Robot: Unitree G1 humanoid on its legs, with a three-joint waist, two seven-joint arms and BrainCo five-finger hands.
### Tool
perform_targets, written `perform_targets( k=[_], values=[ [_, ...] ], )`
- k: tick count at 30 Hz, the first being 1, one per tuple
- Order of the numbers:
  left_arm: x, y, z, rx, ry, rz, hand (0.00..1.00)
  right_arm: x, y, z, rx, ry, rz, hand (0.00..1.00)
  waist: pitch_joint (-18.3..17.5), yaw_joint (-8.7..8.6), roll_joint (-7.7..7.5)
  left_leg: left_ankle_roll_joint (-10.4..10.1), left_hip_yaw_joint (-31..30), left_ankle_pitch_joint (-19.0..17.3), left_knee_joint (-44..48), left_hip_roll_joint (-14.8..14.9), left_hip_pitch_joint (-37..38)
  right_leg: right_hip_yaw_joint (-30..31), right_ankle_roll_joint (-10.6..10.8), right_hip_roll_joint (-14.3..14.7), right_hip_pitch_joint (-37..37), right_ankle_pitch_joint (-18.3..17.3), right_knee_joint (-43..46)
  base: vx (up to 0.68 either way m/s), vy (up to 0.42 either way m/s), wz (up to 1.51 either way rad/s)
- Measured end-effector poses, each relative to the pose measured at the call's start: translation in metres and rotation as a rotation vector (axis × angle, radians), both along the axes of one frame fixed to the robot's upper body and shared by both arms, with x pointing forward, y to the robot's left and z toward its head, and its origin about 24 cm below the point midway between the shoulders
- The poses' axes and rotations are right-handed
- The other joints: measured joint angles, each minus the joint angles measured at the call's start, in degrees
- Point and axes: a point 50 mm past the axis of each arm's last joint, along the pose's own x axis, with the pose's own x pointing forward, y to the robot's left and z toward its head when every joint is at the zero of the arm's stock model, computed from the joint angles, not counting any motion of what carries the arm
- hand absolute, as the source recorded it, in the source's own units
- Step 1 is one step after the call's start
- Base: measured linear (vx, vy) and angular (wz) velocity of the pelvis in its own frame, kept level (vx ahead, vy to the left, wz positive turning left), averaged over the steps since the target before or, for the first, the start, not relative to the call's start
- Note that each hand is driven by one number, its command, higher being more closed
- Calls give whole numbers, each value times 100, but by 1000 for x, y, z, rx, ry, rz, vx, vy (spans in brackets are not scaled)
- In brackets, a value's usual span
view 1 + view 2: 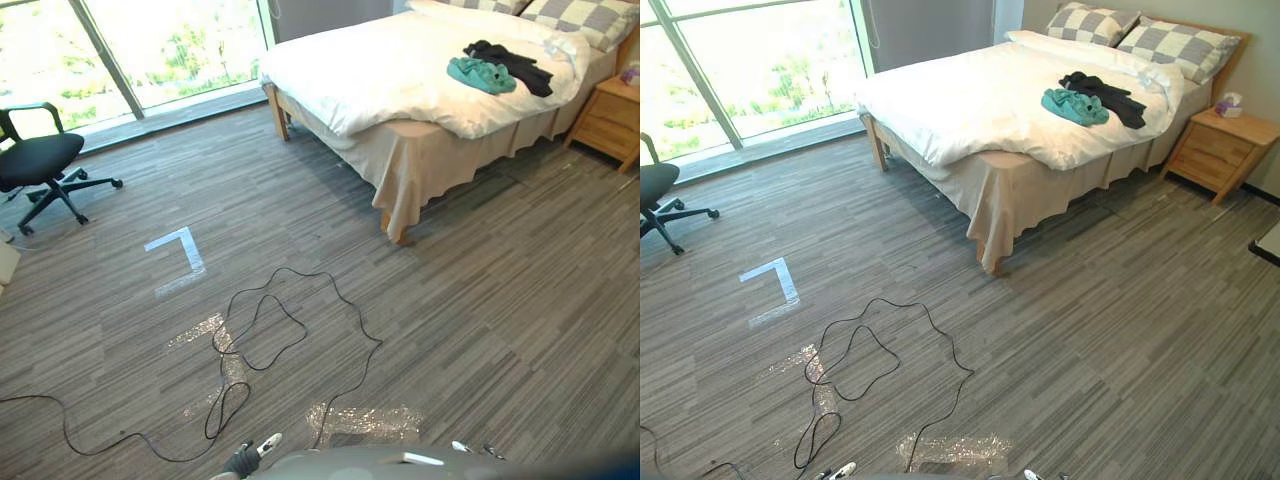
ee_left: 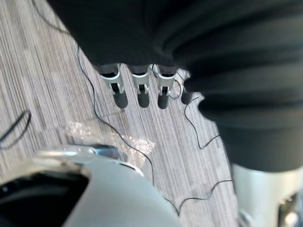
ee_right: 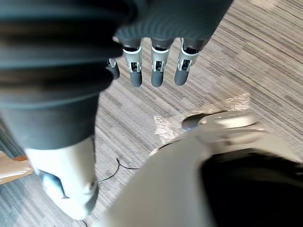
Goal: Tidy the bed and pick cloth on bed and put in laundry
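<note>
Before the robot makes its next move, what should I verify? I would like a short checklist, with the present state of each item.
1. Left robot hand free: ok, fingers straight, holding nothing.
2. Right robot hand free: ok, fingers straight, holding nothing.
3. Cloths located: ok, the teal cloth and the black cloth lie side by side on the bed, near the pillows.
4. Bed within reach: not ok, it stands far off across the floor.
5. Office chair out of the way: ok, it stands by the window, well to the left of the bed.
6. Drop-off place for the laundry: cannot tell.
</note>
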Motion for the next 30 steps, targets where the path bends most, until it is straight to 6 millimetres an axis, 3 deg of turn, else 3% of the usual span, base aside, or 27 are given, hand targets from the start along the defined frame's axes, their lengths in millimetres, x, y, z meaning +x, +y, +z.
perform_targets(
  k=[4,15,30],
  values=[
    [-2,1,-1,1,15,-14,0,4,2,0,1,-16,0,0,8,-7,-26,32,11,50,-125,7,95,-61,11,30,98,6,-167,107,-28,-1],
    [1,5,0,0,6,-34,0,8,6,-1,16,-25,-35,0,127,-8,-76,-127,34,-52,-138,24,269,-77,162,29,256,-83,-178,13,-43,-2],
    [2,5,1,14,-20,-57,0,7,6,-1,-3,-29,-49,0,164,0,-123,-104,155,-44,-135,44,278,-4,113,46,211,-60,-154,-54,-40,-4]
  ],
)
